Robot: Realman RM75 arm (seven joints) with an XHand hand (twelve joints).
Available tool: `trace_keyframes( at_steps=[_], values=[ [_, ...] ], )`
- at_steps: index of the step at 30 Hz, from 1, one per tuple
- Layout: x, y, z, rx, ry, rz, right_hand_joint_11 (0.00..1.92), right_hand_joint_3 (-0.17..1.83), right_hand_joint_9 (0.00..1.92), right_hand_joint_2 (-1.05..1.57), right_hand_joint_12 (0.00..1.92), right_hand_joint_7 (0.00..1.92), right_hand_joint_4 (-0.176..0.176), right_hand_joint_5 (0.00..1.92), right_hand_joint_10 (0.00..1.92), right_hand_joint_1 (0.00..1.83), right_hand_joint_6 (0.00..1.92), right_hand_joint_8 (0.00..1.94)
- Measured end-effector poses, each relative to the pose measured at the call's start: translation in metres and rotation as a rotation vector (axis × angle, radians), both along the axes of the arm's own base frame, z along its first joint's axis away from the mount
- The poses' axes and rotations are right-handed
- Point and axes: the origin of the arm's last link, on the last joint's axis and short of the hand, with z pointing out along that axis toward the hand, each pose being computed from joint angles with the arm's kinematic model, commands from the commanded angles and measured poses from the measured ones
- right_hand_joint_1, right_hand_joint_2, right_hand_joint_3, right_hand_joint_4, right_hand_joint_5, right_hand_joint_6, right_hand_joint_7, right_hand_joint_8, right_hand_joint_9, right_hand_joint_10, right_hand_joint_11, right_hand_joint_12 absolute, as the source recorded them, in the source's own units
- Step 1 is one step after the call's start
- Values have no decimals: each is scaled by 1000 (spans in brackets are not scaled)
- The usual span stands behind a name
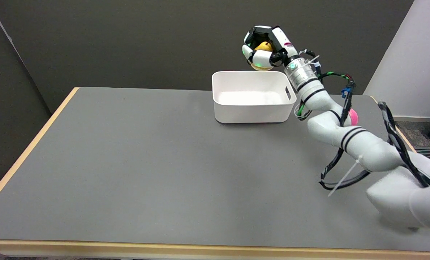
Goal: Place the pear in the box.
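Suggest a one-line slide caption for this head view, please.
Right hand holds the yellow pear in the air above the far rim of the empty white plastic box.

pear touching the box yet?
Apart. The head view shows the pear wrapped in the right hand's fingers, held in the air above the white box's far rim, with dark wall visible around it.

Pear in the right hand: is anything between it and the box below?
Nothing visible. The right hand holds the pear in the air above the far rim of the white box, which is open-topped and looks empty.
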Motion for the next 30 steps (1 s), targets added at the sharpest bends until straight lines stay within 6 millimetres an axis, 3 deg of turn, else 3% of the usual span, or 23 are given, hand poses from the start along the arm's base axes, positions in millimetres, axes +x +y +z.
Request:
trace_keyframes(
  at_steps=[10, 24, 26, 28, 29, 30],
  values=[
    [-12, -23, 11, -101, 66, -130, 467, 513, 814, 1043, 1921, 794, -148, 608, 1921, 1176, 1460, 1646],
    [-34, -24, 27, -192, 59, -231, 459, 493, 809, 1058, 1921, 785, -144, 599, 1921, 1170, 1468, 1650],
    [-36, -23, 28, -198, 57, -237, 335, 410, 742, 1140, 1921, 698, -77, 549, 1921, 1118, 1559, 1723],
    [-38, -23, 29, -202, 56, -241, 41, 323, 677, 1200, 1921, 643, -18, 566, 1582, 927, 1640, 1393],
    [-39, -22, 29, -204, 55, -244, 70, 475, 563, 1061, 1837, 549, 18, 489, 1321, 836, 1345, 1074],
    [-41, -22, 30, -206, 53, -246, 183, 734, 396, 829, 1705, 413, 62, 363, 988, 735, 861, 649]
  ],
)
